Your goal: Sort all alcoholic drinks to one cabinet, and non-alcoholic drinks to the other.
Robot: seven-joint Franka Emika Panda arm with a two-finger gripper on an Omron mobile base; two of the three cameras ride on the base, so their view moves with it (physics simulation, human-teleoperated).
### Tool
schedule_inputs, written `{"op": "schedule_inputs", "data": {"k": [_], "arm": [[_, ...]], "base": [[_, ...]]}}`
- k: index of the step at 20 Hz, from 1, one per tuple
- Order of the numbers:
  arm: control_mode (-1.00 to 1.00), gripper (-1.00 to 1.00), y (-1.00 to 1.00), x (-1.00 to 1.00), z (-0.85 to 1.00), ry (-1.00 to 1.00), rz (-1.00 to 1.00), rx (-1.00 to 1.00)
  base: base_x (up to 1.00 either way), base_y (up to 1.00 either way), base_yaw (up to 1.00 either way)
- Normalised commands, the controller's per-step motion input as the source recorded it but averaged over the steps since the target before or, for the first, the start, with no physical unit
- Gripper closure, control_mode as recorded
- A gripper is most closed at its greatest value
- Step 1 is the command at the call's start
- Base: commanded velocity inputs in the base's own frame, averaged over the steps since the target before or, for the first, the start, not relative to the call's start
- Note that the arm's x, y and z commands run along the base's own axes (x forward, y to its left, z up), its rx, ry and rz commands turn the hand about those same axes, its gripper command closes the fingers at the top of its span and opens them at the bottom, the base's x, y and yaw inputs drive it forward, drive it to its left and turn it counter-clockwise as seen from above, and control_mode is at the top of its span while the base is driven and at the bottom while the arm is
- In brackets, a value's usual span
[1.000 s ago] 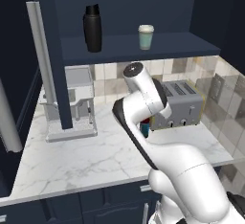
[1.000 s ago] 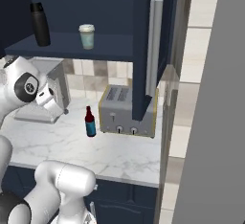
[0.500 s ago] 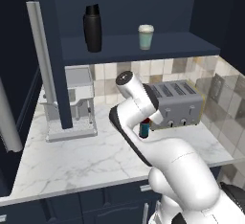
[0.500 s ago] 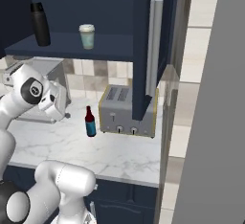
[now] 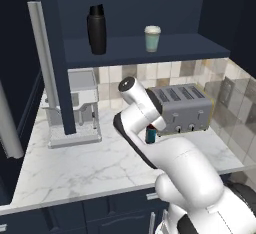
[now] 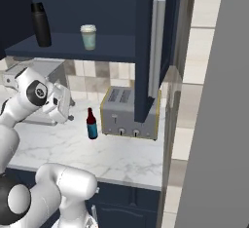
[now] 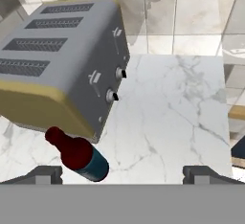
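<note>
I'm holding my hand [image 7: 122, 173] wide open and empty above the marble tabletop [image 7: 177, 117]; the red-brown bottle [image 7: 79, 157] is standing by the toaster [image 7: 57, 60], near my left fingertip [image 7: 45, 174].

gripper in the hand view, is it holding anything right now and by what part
Nothing is held. The gripper is open, its jaws standing wide apart over the marble counter. The dark red-brown bottle stands by the toaster, untouched.
</note>
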Motion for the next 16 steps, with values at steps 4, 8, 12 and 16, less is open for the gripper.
{"op": "schedule_inputs", "data": {"k": [4, 8, 12, 16], "arm": [[-1.00, -1.00, 0.06, 0.22, -0.18, 0.00, -0.03, 0.00], [-1.00, -1.00, 0.05, 0.23, -0.18, 0.00, -0.03, -0.01], [-1.00, -1.00, 0.06, 0.25, -0.13, 0.00, -0.02, -0.02], [-1.00, -1.00, 0.00, 0.24, -0.20, 0.00, -0.02, -0.05]], "base": [[0.00, 0.00, 0.00], [0.00, 0.00, 0.00], [0.00, 0.00, 0.00], [0.00, 0.00, 0.00]]}}
